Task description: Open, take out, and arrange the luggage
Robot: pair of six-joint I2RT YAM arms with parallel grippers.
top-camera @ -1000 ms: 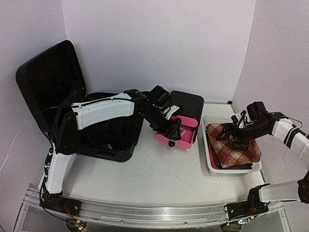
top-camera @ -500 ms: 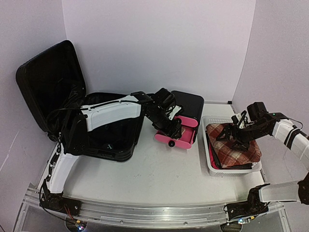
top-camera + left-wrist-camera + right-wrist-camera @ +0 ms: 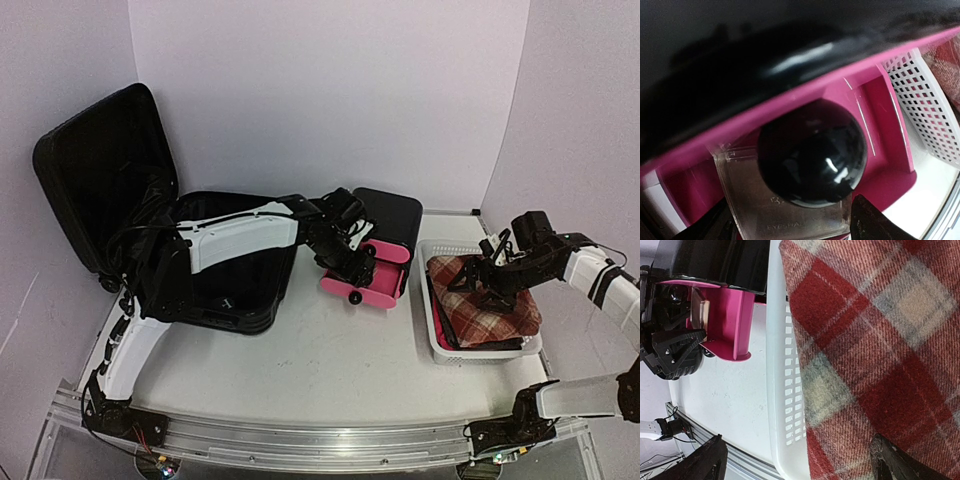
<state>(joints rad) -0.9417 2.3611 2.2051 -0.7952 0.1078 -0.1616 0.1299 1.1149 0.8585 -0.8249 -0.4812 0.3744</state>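
Observation:
The luggage [image 3: 235, 275] lies open at the left, its lid [image 3: 100, 165] standing up. My left gripper [image 3: 355, 265] reaches from over it into the pulled-out pink drawer [image 3: 372, 285] of a black box [image 3: 392, 218]. In the left wrist view its fingertips [image 3: 867, 222] sit open near both side edges of a clear flat case [image 3: 785, 212], just behind a black round knob [image 3: 810, 152]. My right gripper [image 3: 492, 278] hangs open over a red plaid cloth [image 3: 490, 305] in the white basket [image 3: 432, 320], holding nothing.
The basket's mesh wall [image 3: 790, 370] stands close to the right of the pink drawer [image 3: 727, 322]. Bare white tabletop [image 3: 320, 370] lies in front of the box and luggage. Purple walls close in the back and both sides.
My left arm has stretched further right and away, carrying its gripper deeper into the pink drawer. The right arm and the plaid cloth have not moved.

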